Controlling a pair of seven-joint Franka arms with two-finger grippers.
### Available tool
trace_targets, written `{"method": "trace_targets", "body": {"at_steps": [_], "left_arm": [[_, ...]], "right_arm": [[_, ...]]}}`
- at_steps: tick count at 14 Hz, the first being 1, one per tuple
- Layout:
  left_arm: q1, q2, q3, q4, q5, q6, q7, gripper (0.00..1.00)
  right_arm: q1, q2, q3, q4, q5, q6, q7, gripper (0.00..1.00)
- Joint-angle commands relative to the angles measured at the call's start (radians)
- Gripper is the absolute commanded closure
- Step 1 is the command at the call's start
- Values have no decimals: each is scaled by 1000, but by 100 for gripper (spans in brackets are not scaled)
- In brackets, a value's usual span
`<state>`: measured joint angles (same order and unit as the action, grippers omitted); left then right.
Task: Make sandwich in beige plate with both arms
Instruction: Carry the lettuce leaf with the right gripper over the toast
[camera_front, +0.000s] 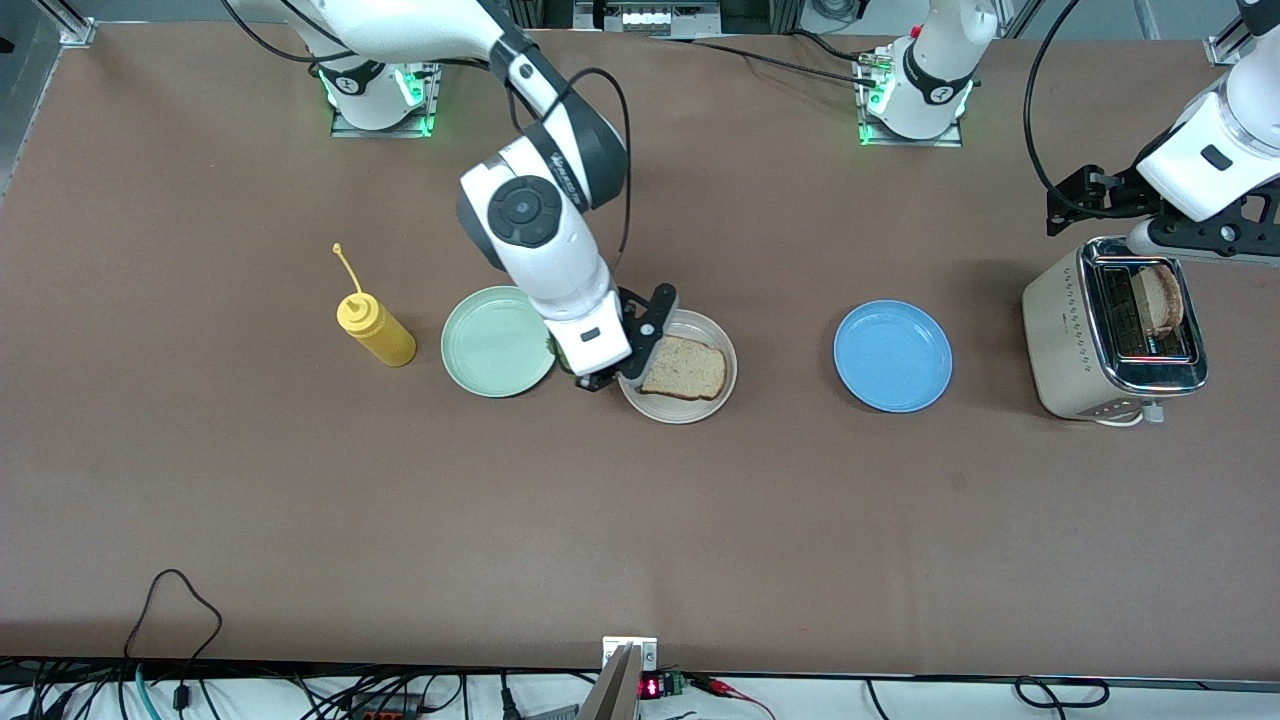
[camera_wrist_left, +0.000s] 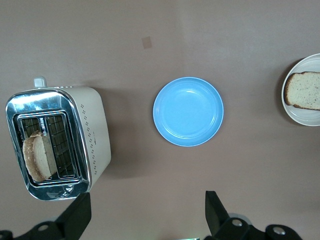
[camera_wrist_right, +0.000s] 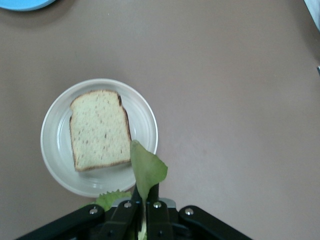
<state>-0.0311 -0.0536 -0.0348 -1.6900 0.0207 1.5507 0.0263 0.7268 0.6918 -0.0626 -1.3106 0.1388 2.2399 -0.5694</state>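
the step in hand looks like laying the lettuce leaf (camera_wrist_right: 146, 172) onto the bread slice (camera_front: 685, 369) that lies flat in the beige plate (camera_front: 722, 345). to do it well, the leaf should be carried over the middle of that slice and let go low, so it settles flat and does not hang over the plate's rim toward the mint-green plate (camera_front: 497, 341) beside it.

the right gripper (camera_wrist_right: 145, 202) is pinched tight on the leaf's stem end and hangs over the edge of the beige plate, with the leaf tip reaching toward the slice's crust.

the left gripper (camera_wrist_left: 145, 212) is spread wide and holds nothing, over the table beside the toaster (camera_front: 1115, 330). the second bread slice (camera_front: 1161, 297) stands in a slot of that toaster, well apart from the beige plate, with the blue plate (camera_front: 892, 356) between.
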Motion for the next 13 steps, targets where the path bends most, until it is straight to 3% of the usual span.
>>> {"method": "trace_targets", "body": {"at_steps": [1,5,13], "left_arm": [[5,18,0,36,-13,-26,12,0],[5,18,0,36,-13,-26,12,0],[7,24,0,35,-13,-24,11,0]], "right_arm": [[42,76,-11,42,8,88,63,100],[101,164,-13,48,7,231,187,100],[144,233,-13,47,4,345,281,100]]}}
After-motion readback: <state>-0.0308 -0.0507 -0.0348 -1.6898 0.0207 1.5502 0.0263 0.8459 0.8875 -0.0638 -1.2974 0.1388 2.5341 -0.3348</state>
